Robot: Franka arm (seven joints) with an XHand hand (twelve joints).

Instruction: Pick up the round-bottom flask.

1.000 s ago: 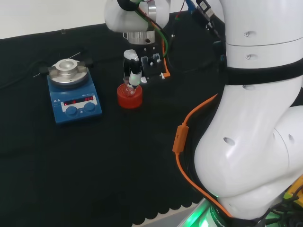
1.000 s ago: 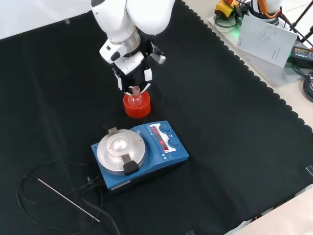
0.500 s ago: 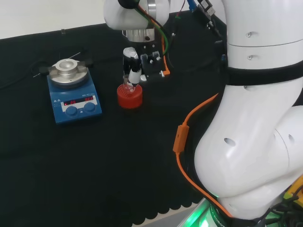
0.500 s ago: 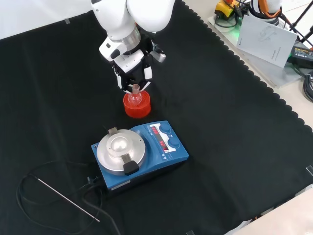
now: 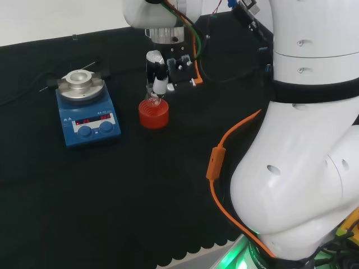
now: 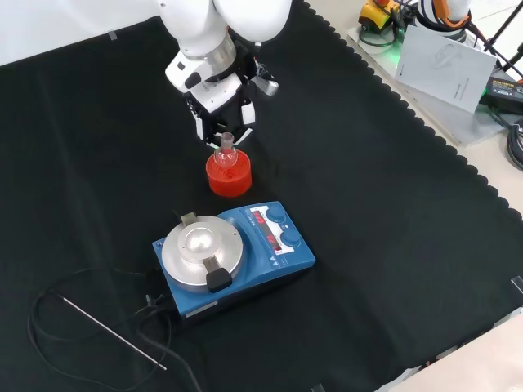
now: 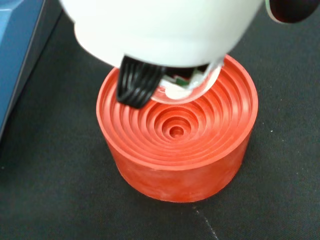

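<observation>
Fingers [image 6: 222, 124] pinched the round-bottom flask [image 6: 225, 154] by its neck, bulb just clear above the red stand [image 6: 230, 178] — lifting step; next, straight up.

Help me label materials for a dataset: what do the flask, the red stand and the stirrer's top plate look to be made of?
Round-bottom flask: clear glass, probably; the red shows through it. The hand holds its neck.
Red stand: matte rubber or soft plastic, judging by moulded concentric ribs and a dull surface.
Top plate of the blue stirrer: bare metal, likely aluminium or steel; grey with a soft sheen.
</observation>
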